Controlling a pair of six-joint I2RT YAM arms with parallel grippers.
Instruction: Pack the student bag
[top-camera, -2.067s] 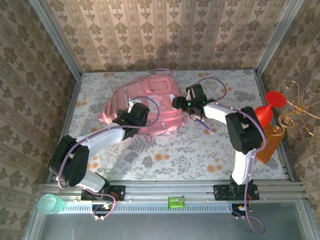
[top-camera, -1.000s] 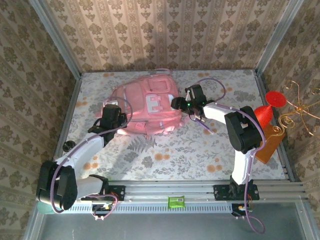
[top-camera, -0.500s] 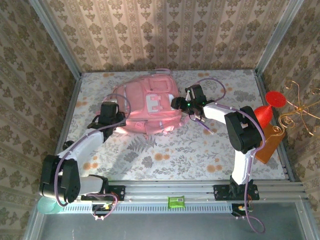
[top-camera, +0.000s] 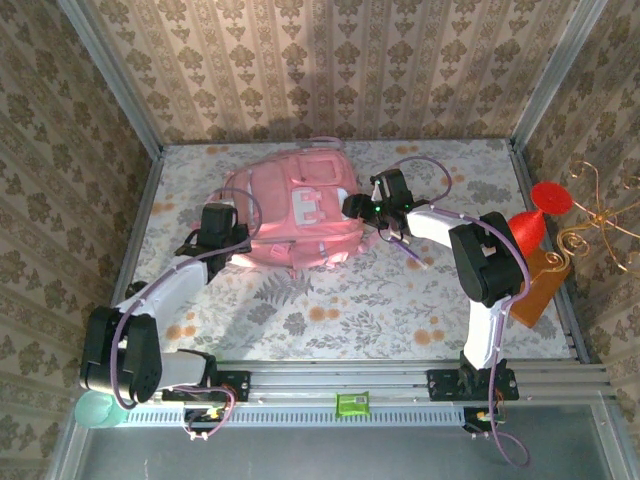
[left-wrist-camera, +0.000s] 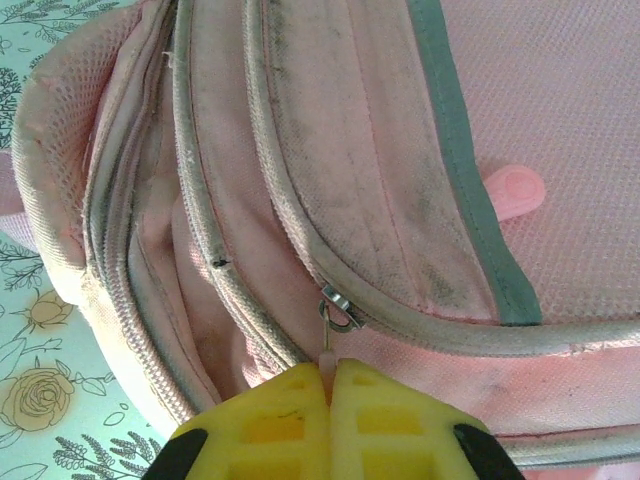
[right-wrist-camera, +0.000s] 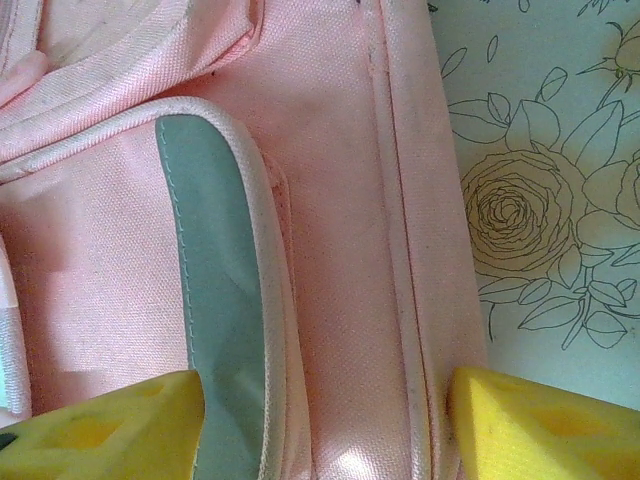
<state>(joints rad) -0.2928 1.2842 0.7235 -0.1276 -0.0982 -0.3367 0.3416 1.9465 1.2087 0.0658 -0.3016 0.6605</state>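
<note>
Your left gripper (left-wrist-camera: 330, 372) is clamped on, I think, a zipper pull (left-wrist-camera: 327, 338) at left edge of student bag (top-camera: 300, 215); right gripper (right-wrist-camera: 322, 400) wide, astride its right edge.

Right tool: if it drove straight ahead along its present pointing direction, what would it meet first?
The student bag: the right tool is open, and pink fabric beside the grey-edged pocket lies directly ahead between its fingers. It would probably land there almost at once, though depth is unclear.

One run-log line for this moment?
left claw: shut on zipper pull | right claw: open, straddling student bag edge
</note>
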